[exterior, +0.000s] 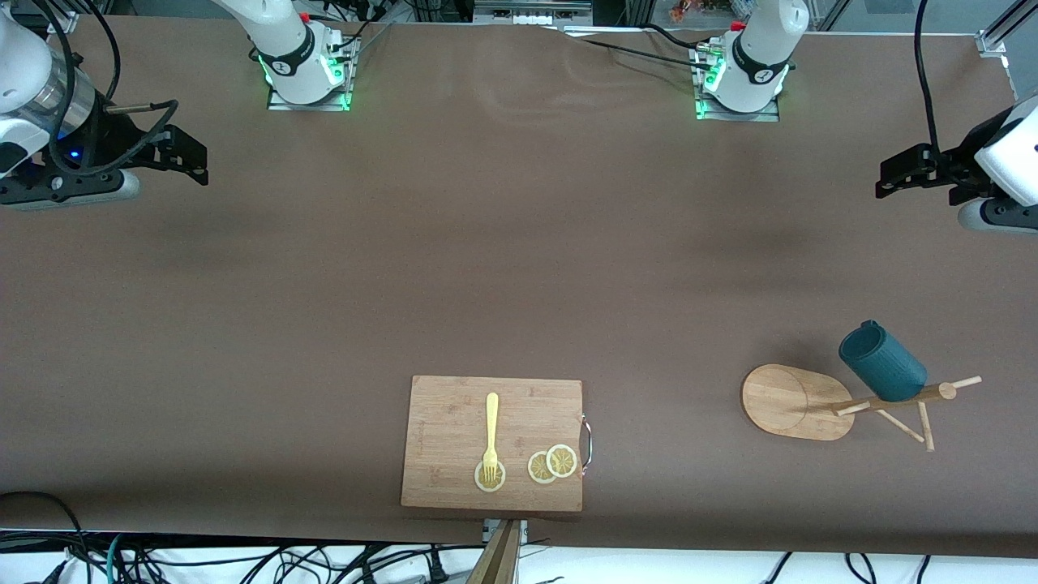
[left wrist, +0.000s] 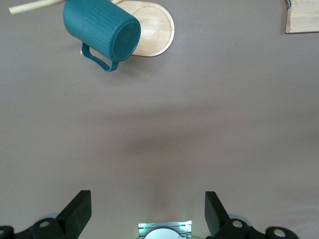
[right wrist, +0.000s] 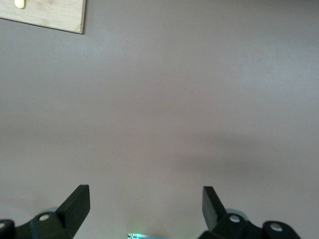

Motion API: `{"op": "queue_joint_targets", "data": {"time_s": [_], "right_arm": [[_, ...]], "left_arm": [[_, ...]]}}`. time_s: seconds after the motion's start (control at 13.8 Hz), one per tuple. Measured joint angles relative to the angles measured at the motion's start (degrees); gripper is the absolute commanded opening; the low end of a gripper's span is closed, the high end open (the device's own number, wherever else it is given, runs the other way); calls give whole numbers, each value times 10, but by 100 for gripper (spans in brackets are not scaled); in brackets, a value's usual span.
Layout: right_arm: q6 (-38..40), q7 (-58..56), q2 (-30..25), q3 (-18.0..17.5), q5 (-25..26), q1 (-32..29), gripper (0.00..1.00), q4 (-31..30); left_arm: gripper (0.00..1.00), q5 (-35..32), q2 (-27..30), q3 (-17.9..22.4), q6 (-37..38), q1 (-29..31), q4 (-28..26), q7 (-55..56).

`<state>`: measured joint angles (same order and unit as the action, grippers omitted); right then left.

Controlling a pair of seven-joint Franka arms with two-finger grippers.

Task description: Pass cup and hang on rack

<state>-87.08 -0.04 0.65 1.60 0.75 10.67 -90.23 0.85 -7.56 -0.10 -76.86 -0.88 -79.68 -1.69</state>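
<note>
While both arms wait with fingers spread, the left gripper (exterior: 892, 177) and right gripper (exterior: 190, 158) hang over bare table at opposite ends. One cutting board (exterior: 454, 422) carries one fork (exterior: 491, 434) and three lemon slices (exterior: 551, 464). One rack (exterior: 799, 401) holds one cup (exterior: 882, 363) on a peg.
</note>
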Motion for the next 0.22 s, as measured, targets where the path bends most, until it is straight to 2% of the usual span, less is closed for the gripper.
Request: {"op": "queue_joint_targets", "data": {"time_s": [0.22], "right_arm": [[-1, 0, 0, -3, 0, 0, 100, 0]], "left_arm": [[100, 0, -5, 0, 0, 3, 0, 3]]}}
